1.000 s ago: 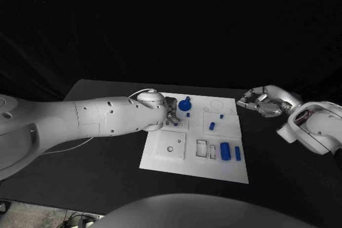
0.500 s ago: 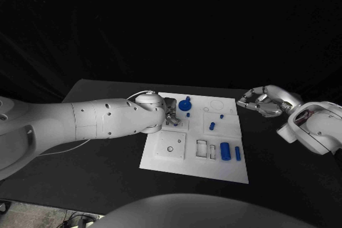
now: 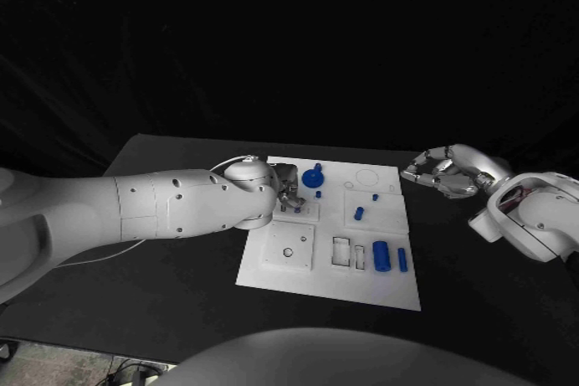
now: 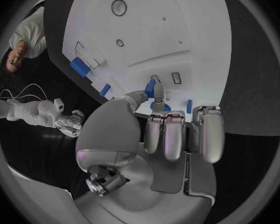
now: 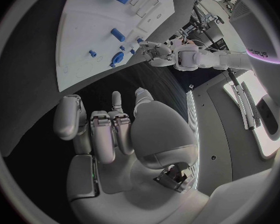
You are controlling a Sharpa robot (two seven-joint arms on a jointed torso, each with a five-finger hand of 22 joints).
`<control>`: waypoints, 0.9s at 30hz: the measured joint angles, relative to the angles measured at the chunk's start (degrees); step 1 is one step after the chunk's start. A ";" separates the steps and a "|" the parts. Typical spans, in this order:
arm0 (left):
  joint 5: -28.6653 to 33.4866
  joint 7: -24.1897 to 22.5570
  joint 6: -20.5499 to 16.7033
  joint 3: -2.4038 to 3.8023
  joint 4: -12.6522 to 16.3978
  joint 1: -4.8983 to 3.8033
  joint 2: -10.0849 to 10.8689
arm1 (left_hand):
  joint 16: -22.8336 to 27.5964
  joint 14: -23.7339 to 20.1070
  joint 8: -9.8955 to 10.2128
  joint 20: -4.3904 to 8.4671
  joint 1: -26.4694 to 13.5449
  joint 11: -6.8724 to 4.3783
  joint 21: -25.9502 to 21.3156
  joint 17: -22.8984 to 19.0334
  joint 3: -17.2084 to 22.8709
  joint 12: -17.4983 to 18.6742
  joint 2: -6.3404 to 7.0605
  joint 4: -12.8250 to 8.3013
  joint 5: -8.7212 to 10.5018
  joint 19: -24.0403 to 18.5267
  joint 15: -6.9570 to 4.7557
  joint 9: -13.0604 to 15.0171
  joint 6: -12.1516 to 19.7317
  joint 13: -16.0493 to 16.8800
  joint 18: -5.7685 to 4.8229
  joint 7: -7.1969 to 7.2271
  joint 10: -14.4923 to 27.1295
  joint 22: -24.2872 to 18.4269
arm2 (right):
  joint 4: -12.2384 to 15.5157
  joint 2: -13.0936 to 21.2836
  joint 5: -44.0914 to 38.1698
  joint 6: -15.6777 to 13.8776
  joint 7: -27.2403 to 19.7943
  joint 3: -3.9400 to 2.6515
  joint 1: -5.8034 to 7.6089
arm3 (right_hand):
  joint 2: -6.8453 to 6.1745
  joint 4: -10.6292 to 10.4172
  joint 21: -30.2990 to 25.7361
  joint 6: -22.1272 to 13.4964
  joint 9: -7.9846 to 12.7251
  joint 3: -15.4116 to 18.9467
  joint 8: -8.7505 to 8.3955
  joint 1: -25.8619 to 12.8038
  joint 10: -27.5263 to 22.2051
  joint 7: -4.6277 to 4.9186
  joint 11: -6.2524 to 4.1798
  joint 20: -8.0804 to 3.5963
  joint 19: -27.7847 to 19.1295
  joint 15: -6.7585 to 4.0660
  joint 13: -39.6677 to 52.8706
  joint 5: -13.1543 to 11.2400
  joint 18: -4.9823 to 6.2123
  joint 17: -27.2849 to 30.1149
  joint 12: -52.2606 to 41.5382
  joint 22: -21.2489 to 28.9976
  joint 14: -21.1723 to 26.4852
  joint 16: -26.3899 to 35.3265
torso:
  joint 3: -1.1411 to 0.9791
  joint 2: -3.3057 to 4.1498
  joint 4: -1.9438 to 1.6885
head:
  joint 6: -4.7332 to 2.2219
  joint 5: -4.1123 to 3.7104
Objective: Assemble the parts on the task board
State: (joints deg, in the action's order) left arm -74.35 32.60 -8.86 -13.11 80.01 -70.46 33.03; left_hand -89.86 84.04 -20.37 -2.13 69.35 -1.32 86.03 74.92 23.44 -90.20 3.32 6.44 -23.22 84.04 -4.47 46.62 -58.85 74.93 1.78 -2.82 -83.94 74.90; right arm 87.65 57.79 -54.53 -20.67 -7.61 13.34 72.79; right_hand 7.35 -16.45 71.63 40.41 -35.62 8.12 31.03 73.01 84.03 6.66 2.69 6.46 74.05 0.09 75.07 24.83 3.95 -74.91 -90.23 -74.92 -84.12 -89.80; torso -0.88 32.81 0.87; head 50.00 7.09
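Note:
The white task board (image 3: 350, 281) lies mid-table. My left hand (image 3: 287, 195) hovers low over its far left part, beside a blue round knob (image 3: 313, 177). In the left wrist view the thumb and a finger pinch a small blue part (image 4: 150, 88) above the board (image 4: 165, 30), close to a small slot (image 4: 176, 77); the other fingers (image 4: 177, 129) are curled. My right hand (image 3: 444, 172) hangs off the board's right edge with its fingers curled in and nothing in them. A blue peg (image 3: 360, 212), a blue cylinder (image 3: 381, 255) and a blue bar (image 3: 402, 259) sit on the board.
The near left of the board carries a square white block with a hole (image 3: 289, 246); two rectangular slots (image 3: 349, 253) are to its right. Black table (image 3: 169, 285) surrounds the board, with open room at the front left. The right wrist view shows the board (image 5: 84, 40) and my left arm (image 5: 196, 57).
My left forearm has shifted slightly while its hand stays over the same far left spot of the board. The right hand has not moved.

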 measured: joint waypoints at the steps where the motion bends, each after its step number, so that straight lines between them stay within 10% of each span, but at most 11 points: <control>1: -0.13 -0.02 -0.42 0.00 0.18 0.00 0.15 | 0.00 0.00 0.00 0.00 0.00 0.00 0.00 0.00 0.00 0.00 0.00 0.00 0.03 0.00 0.00 0.00 0.00 0.00 0.00 0.00 0.00 0.00 | -0.01 0.00 0.00 -0.02 -0.01 0.00 -0.02 | 0.00 0.00 -0.21 0.00 0.00 0.00 0.00 0.00 0.00 0.00 0.00 0.00 -0.35 0.00 0.00 0.00 0.00 0.00 0.00 0.00 0.00 0.00 | 0.01 0.00 0.00 | 0.00 -0.01; 27: -2.07 -1.78 -7.09 -0.08 1.44 1.55 1.59 | 0.00 0.00 0.03 0.00 -0.04 0.00 0.00 -0.01 0.00 0.00 0.01 0.00 0.01 0.00 0.00 -0.05 -0.05 0.00 0.00 -0.02 0.00 0.00 | -0.37 -0.08 0.00 -0.39 -0.22 0.00 -0.16 | 0.23 0.00 -0.30 0.00 0.00 0.00 0.00 0.23 -0.09 0.00 0.10 -0.01 -0.38 0.00 0.00 0.00 0.00 0.01 0.03 0.02 0.00 0.00 | -0.03 0.00 0.03 | 0.00 -0.21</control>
State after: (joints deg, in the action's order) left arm -76.43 30.83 -15.95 -13.19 81.45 -68.91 34.62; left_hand -89.86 84.04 -20.34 -2.13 69.32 -1.31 86.03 74.91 23.44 -90.20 3.34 6.44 -23.21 84.04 -4.47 46.57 -58.90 74.93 1.79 -2.84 -83.94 74.90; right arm 87.29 57.71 -54.53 -21.06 -7.82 13.34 72.63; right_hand 7.59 -16.45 71.33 40.41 -35.62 8.12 31.03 73.24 83.94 6.66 2.78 6.45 73.68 0.09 75.07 24.83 3.96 -74.90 -90.20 -74.91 -84.13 -89.80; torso -0.91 32.81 0.90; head 50.00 6.88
